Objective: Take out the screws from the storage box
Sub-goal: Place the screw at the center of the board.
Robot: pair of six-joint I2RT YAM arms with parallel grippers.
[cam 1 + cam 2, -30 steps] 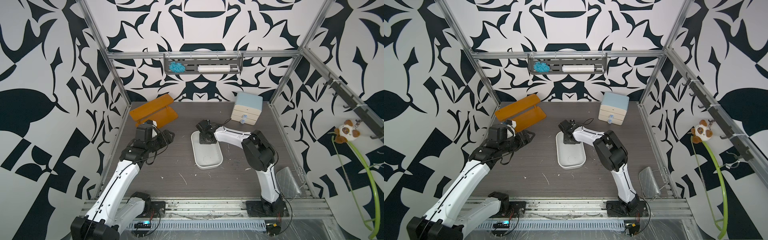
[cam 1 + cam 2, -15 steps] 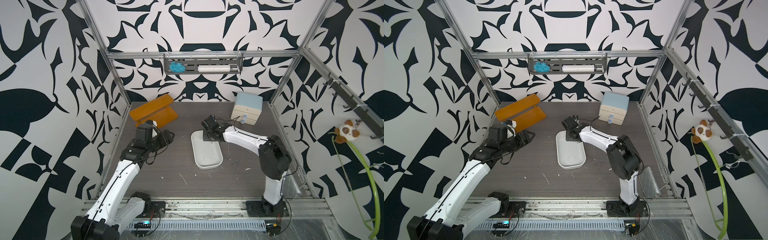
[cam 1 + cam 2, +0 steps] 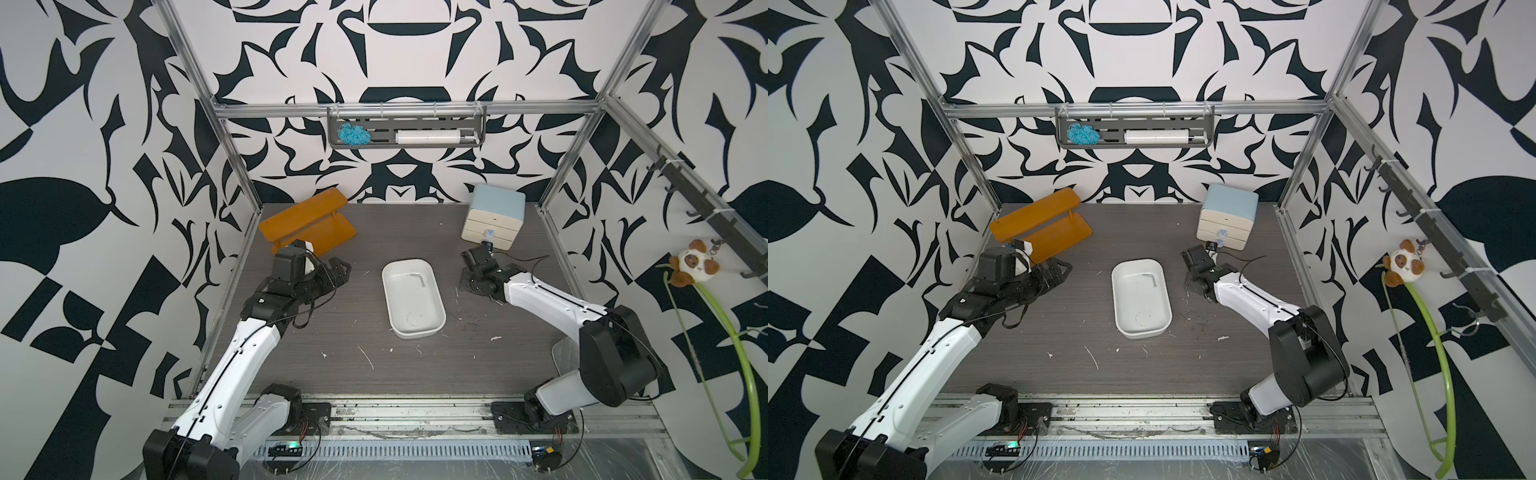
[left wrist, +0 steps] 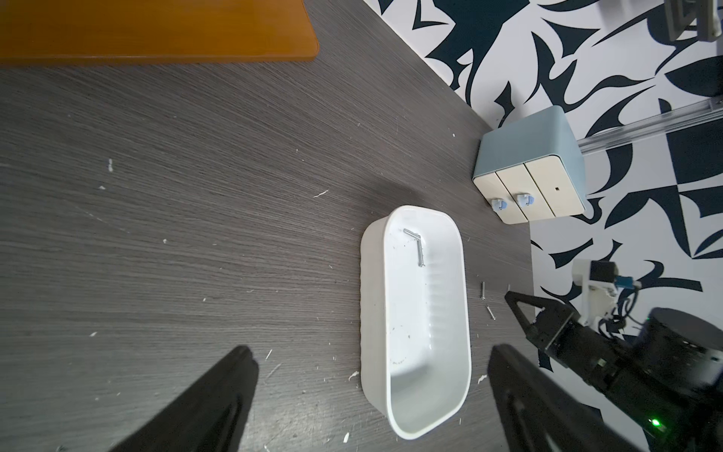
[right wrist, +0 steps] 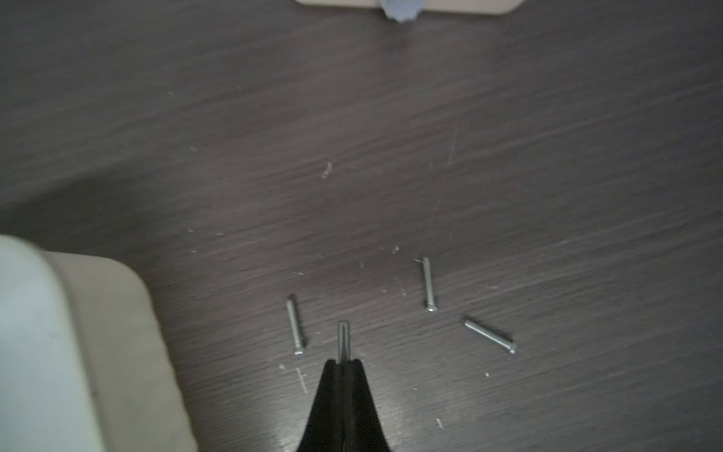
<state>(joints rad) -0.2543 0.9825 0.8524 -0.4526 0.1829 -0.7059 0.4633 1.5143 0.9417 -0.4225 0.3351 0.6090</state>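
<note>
The right claw clenched one thin silver screw; three loose screws lay just past its tip. Two more screws, meeting in an L, lay inside the white storage box ahead of the wide-open left claw.

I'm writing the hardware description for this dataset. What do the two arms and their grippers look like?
Left arm and right arm match: white shells, black joints and bases, thin black cables along them. Left gripper and right gripper have black fingers tapering to points.
</note>
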